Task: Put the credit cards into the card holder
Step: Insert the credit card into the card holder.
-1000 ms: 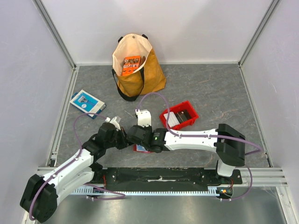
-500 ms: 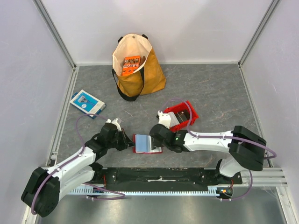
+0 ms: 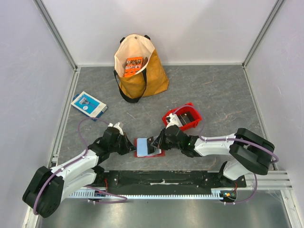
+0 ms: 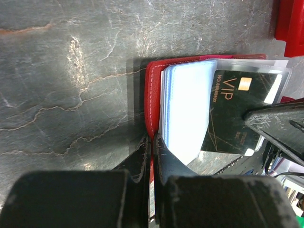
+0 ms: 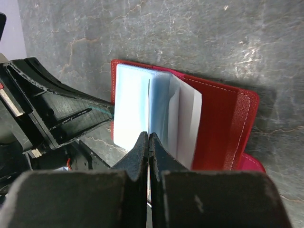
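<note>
- Wallet lies open on the table just in front of the arm bases, between the two grippers, pale sleeves fanned up.
- Left gripper is clamped on the wallet's red cover edge, on the side toward the left arm. We read this as pinning it down.
- Right gripper is closed on a dark card, which it holds edge-on among the sleeves.
- The card sits over the half of the wallet nearer the right arm, its long axis roughly along the spine and a little tilted.
- A clear leaf seems to overlap the card's far end. We cannot tell whether it is inside a pocket.
- We judge the coming push runs from the right gripper across toward the left gripper.
- More cards wait in the red bin beyond the right gripper.
</note>
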Available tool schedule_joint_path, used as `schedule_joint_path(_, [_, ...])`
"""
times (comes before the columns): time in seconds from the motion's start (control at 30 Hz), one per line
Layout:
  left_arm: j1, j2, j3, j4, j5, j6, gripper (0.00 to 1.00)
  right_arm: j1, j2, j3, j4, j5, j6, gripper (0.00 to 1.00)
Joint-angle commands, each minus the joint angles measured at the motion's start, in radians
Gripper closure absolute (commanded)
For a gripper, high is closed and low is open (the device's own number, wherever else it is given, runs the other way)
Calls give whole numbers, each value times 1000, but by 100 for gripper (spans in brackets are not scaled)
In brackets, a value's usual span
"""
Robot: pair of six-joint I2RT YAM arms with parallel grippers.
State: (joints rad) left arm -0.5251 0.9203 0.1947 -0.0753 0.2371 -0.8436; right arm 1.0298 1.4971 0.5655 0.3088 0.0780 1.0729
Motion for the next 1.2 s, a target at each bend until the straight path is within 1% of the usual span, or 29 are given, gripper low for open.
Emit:
schedule_joint_path(0.0, [-3,12,-15,16,-21,1,98,-11,25,-26,113,-58,51,100])
schedule_joint_path(0.37, [-4,-1,-20,6,-27,-8,98,-25,-28,-84,95,2,82,100])
schedule_joint_path(0.63, [-4,2,-24,20,-21,-17,98,-24,0,-98,110,6,130,100])
schedule_joint_path(0.87, [-3,9,-37,37,-10,-20,98,-24,74,-98,180,-41,151,100])
schedule_joint_path(1.17, [-3,15,-44,48,-13,-25,98,-20,126,-76,204,-69,162,100])
